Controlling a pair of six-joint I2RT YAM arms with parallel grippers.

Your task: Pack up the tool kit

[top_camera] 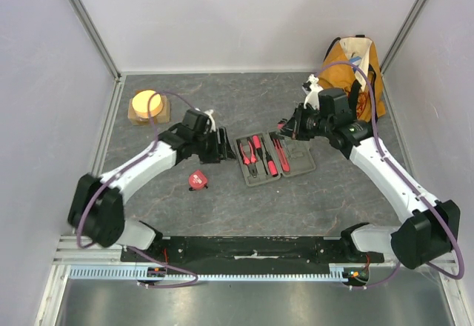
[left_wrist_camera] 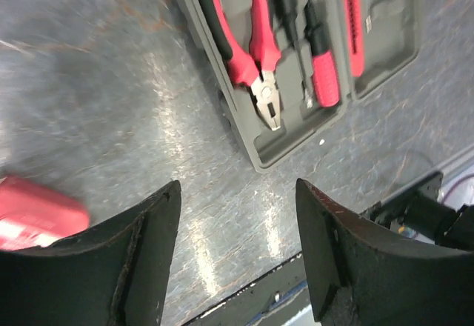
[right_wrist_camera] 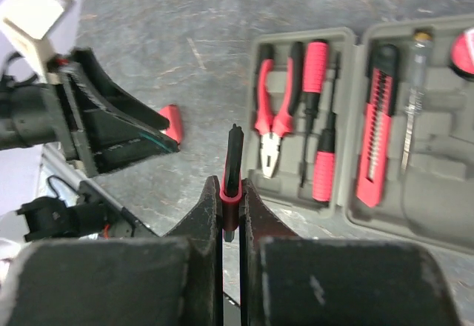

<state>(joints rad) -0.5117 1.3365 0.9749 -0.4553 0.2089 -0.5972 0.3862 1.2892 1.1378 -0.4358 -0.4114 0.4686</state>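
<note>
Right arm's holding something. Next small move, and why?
Probably carry the right gripper sideways over the open case, then lower. It's shut on a small red-and-black tool, which hangs over the case, near its back edge. Which slot is free, I can't tell.

Orange tote bag (top_camera: 344, 55), yellow disc (top_camera: 146, 104) on perhaps cardboard block (top_camera: 164, 112)

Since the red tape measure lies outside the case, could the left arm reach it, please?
Probably yes: the left gripper is open and empty, and the red tape measure lies uncovered beside it.
</note>
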